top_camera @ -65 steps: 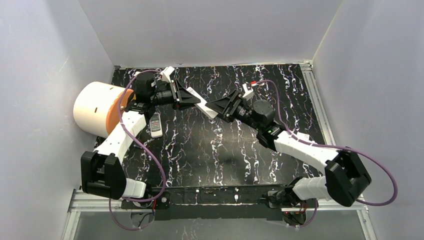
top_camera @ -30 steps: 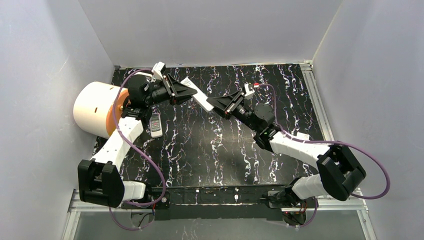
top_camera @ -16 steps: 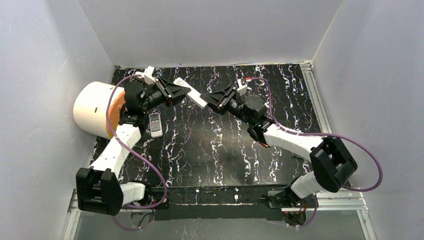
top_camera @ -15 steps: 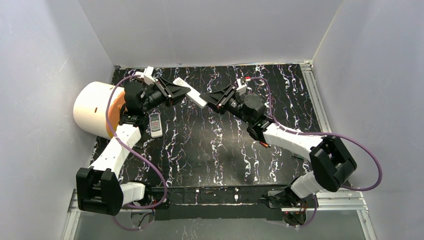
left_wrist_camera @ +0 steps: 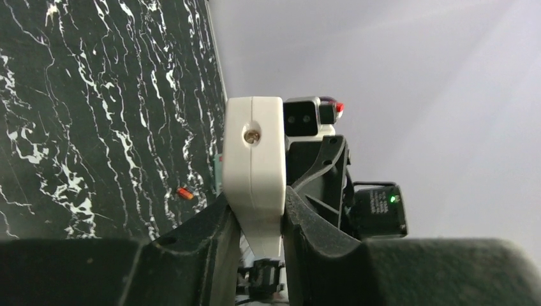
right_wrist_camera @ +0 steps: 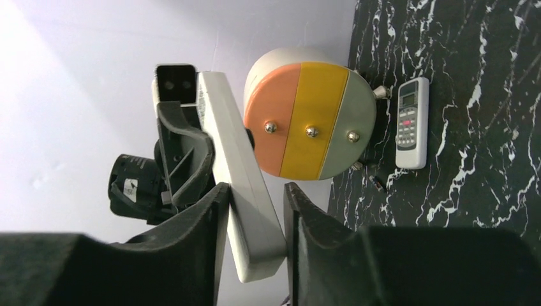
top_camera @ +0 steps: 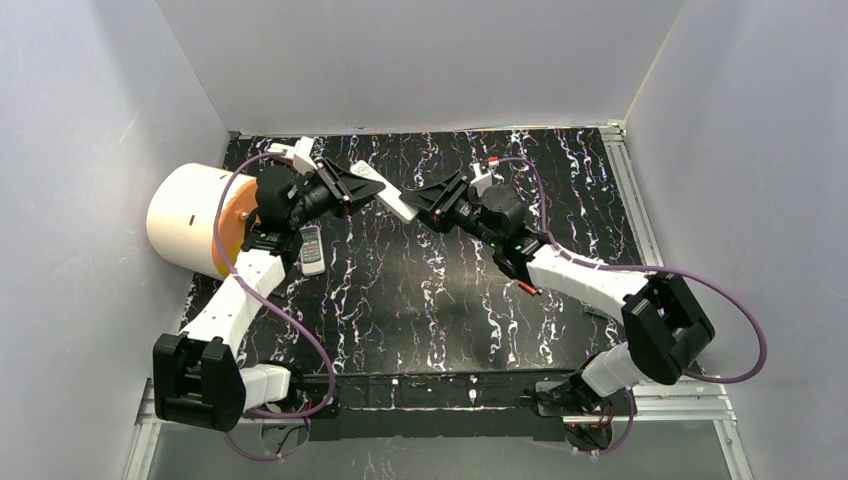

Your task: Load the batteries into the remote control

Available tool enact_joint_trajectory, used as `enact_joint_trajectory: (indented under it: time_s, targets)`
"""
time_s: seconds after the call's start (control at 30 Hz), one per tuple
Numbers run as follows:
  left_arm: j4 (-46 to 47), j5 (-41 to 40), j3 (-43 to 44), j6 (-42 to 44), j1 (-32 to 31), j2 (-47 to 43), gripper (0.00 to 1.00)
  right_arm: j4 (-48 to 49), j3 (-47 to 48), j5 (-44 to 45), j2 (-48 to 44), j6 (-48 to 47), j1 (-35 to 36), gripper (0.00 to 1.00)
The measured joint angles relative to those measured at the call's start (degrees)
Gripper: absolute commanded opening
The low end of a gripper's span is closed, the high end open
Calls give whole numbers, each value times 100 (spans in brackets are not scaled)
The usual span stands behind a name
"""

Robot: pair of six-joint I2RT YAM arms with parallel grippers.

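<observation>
Left wrist: I see left gripper (left_wrist_camera: pixel 255 207) clamped on remote (left_wrist_camera: pixel 253 153); right gripper (right_wrist_camera: pixel 254 191) straddles it, grip unclear.

White-shelled arms (top_camera: pixel 235 295), black joints (top_camera: pixel 200 365), looping purple cables (top_camera: pixel 763 340).

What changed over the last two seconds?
The white remote, held in the air between both arms, shifted left and slightly up in the top view, and both arms moved with it. The left gripper stays clamped on the remote's middle. The right gripper still straddles one end, but whether it grips can't be told. The small grey remote and the drum stayed put.
</observation>
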Motion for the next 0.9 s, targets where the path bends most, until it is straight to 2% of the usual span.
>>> enact_joint_trajectory:
  time_s: [0.1,0.27,0.43,0.6,0.77,0.9]
  targets:
    - [-94,103,125,337,-181,20,0,-162,-153,48,-184,-61,7,65]
    - [-205,874,385,555,-448,205,0,192,-931,-142,-852,-291,-136,88]
    - [-245,1567,463,704,-396,317,0,365,-1322,-1016,-1484,-1147,-623,91]
    - [-245,1961,459,833,-380,293,0,-87,-608,-2564,-1224,-2358,-675,83]
    - [-243,2159,426,907,-380,205,0,-293,-184,-3324,-765,-2929,-654,58]
    - [-249,2188,382,997,-380,173,0,-151,-109,-3644,-490,-2874,-654,40]
